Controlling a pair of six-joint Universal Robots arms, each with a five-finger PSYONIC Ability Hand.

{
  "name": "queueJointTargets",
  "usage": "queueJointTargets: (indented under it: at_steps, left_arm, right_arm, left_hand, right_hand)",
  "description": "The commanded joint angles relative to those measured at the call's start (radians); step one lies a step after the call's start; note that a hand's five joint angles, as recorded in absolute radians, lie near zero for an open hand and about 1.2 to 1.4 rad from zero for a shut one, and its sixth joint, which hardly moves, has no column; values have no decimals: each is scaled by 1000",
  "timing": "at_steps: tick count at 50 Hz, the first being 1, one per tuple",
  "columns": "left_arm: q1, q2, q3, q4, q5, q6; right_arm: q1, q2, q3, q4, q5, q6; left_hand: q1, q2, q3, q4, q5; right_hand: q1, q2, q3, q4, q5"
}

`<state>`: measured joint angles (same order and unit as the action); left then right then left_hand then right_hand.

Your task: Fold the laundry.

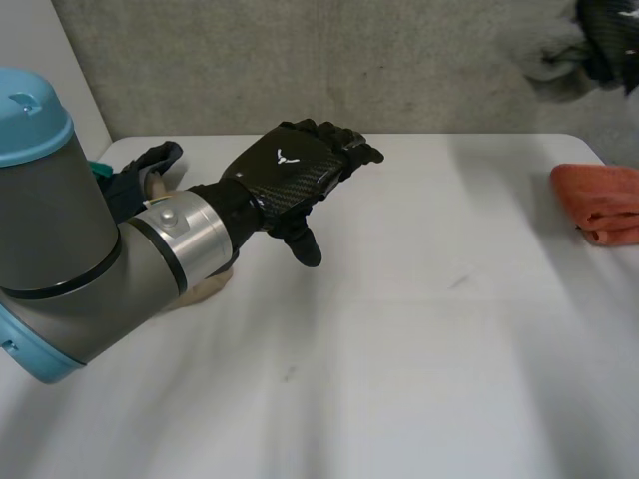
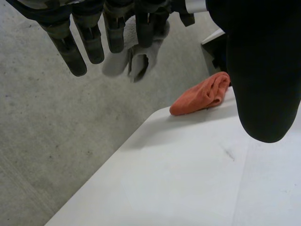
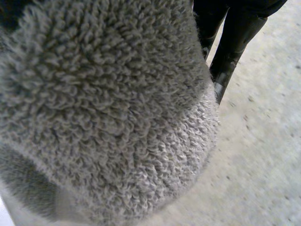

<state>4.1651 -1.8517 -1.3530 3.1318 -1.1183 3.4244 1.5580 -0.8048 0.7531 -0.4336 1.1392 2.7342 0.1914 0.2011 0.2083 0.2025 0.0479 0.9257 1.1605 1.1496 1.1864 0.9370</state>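
head view: the left robot hand (image 1: 290,170) hangs over the white surface (image 1: 399,349), palm down, its fingers stretched out loosely and its thumb pointing down. it holds nothing. the left arm (image 1: 60,230) reaches in low from the near left side, and a dark cloth (image 1: 140,172) lies partly hidden behind it. beyond the far right corner the right robot hand (image 1: 611,40) is up high, clutching a grey towel (image 1: 559,62) clear of the surface. a folded orange cloth (image 1: 599,200) sits at the right edge, so one piece looks done.

left wrist view: the fingers are straight and apart, the thumb spread wide, with nothing between them. past the fingertips the orange cloth lies at a corner of the surface. the grey towel hangs in the air over the concrete floor (image 2: 47,141).

right wrist view: the towel's terry pile bunches right under the palm, and the right robot hand's dark fingers show beside it. the bundle looks gripped rather than draped.

the step in hand seems to be bringing in the next piece. the next move calls for carrying the towel over the open middle of the surface and laying it flat, with the free left hand ready to catch an edge and spread it.
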Motion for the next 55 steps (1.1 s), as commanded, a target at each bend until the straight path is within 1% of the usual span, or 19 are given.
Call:
queueJointTargets:
  at_steps: [1,9,13,18,22,24,25,26,31,35,40,44,45,47,48,50,51,53,55]
  left_arm:
    - [-2,0,0,1,0,1]
    - [-5,5,-14,2,2,9]
    - [-5,9,-18,4,0,9]
    - [-6,14,-20,5,0,9]
    - [-8,22,-21,4,0,9]
    - [-8,22,-23,4,0,9]
    - [-8,22,-24,4,0,9]
    - [-8,22,-26,4,0,9]
    - [-8,23,-34,4,0,7]
    - [-13,23,-34,4,0,6]
    - [-17,37,-34,4,0,3]
    - [-16,46,-32,4,2,-2]
    - [-16,49,-32,4,2,-2]
    - [-17,54,-32,4,2,-2]
    - [-16,57,-32,4,2,-2]
    - [-16,60,-32,4,2,-2]
    - [-16,61,-32,5,2,-2]
    - [-16,66,-29,5,2,-2]
    - [-13,71,-26,8,0,-2]
  right_arm:
    - [-140,154,-44,-149,-117,61]
    - [-271,367,-29,-304,-217,120]
    - [-323,444,0,-324,-280,111]
    - [-375,446,67,-341,-331,96]
    - [-392,406,110,-370,-355,97]
    - [-394,383,135,-372,-369,99]
    - [-394,375,149,-367,-371,101]
    - [-394,366,159,-366,-371,101]
    - [-398,236,294,-350,-348,104]
    - [-435,78,417,-225,-270,101]
    - [-480,-40,468,-7,-205,79]
    - [-556,-109,456,179,-102,-13]
    - [-578,-140,439,235,-51,-83]
    - [-589,-163,416,263,6,-161]
    - [-584,-184,385,269,86,-251]
    - [-582,-197,358,269,157,-315]
    - [-575,-200,338,260,218,-361]
    - [-556,-209,322,233,255,-367]
    - [-500,-241,322,158,258,-319]
  left_hand:
    - [10,1,-7,-1,-21]
    - [10,1,-7,-1,-21]
    - [10,1,-7,-1,-21]
    - [10,1,-7,-1,-21]
    - [13,4,-4,2,-18]
    - [13,4,-4,2,-18]
    - [13,4,-4,2,-18]
    - [10,1,-6,-1,-21]
    - [10,1,-6,-1,-21]
    - [10,1,-7,-1,-21]
    - [10,1,-7,-1,-21]
    - [10,1,-7,-1,-21]
    - [7,-2,-9,-4,-24]
    - [7,-2,-9,-4,-24]
    - [4,-5,-12,-7,-27]
    - [4,-5,-12,-7,-27]
    - [4,-5,-12,-7,-27]
    - [2,-8,-15,-10,-29]
    - [-1,-11,-18,-12,-32]
  right_hand:
    - [471,236,247,210,285]
    - [471,236,247,210,285]
    - [471,236,247,210,285]
    - [471,236,247,210,285]
    - [471,236,247,210,285]
    - [-39,-274,-263,-300,-225]
    - [-484,-719,-708,-745,-670]
    - [-751,-986,-975,-1012,-937]
    - [-751,-986,-975,-1012,-937]
    - [-751,-986,-975,-1012,-937]
    - [-751,-986,-975,-1012,-937]
    - [-751,-986,-975,-1012,-937]
    - [-751,-986,-975,-1012,-937]
    - [-751,-986,-975,-1012,-937]
    - [-751,-986,-975,-1012,-937]
    - [-751,-986,-975,-1012,-937]
    - [-751,-986,-975,-1012,-937]
    - [-751,-986,-975,-1012,-937]
    - [-751,-986,-975,-1012,-937]
